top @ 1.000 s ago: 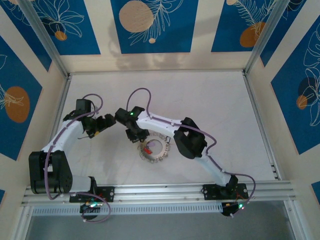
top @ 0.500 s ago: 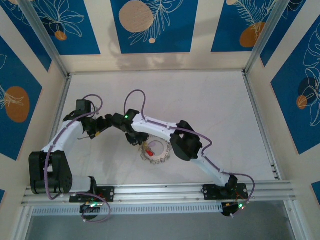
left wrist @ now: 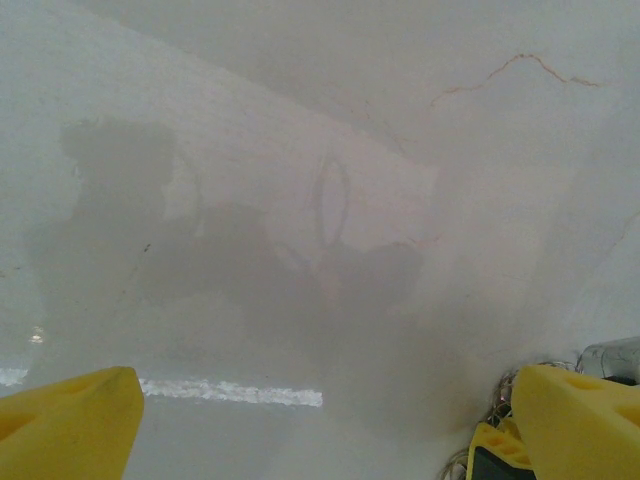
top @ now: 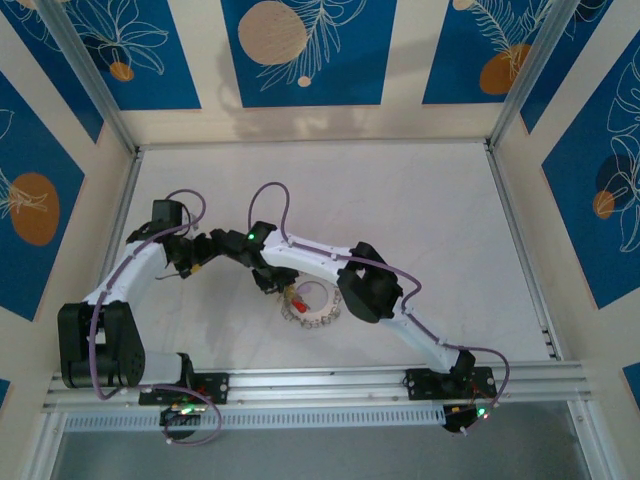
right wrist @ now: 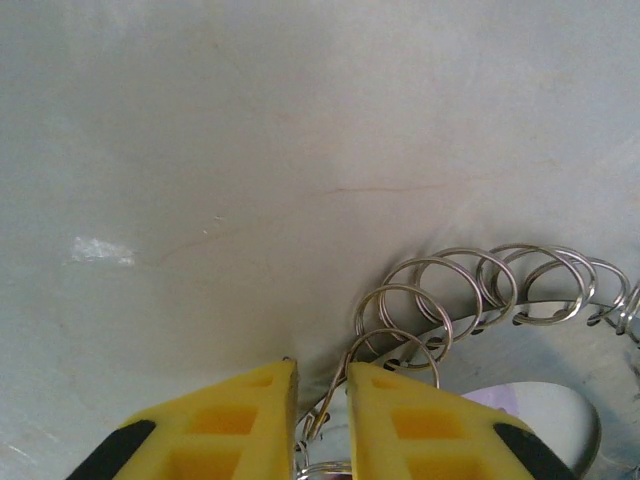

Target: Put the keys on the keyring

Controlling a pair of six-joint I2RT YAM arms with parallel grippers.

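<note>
The keyring (top: 314, 301) lies flat on the white table, a grey ring with a red tag (top: 297, 299) on its left side. My right gripper (top: 268, 282) is low at the ring's left rim. In the right wrist view its yellow fingers (right wrist: 395, 425) stand a narrow gap apart, with one thin silvery split ring (right wrist: 390, 350) of the keyring (right wrist: 560, 345) between them. A pale lilac patch (right wrist: 505, 400) shows beside the right finger; I cannot tell if it is one of the keys. My left gripper (top: 207, 248) hovers just left, open and holding nothing (left wrist: 320, 430).
The two wrists nearly meet left of the keyring. In the left wrist view the other gripper's yellow and black finger (left wrist: 492, 455) and some silvery rings (left wrist: 497, 400) show at lower right. Bare white table (top: 420, 200) stretches behind and to the right.
The right arm has moved only slightly at the keyring's left rim, and its jaws have narrowed. The left arm has stayed put.
</note>
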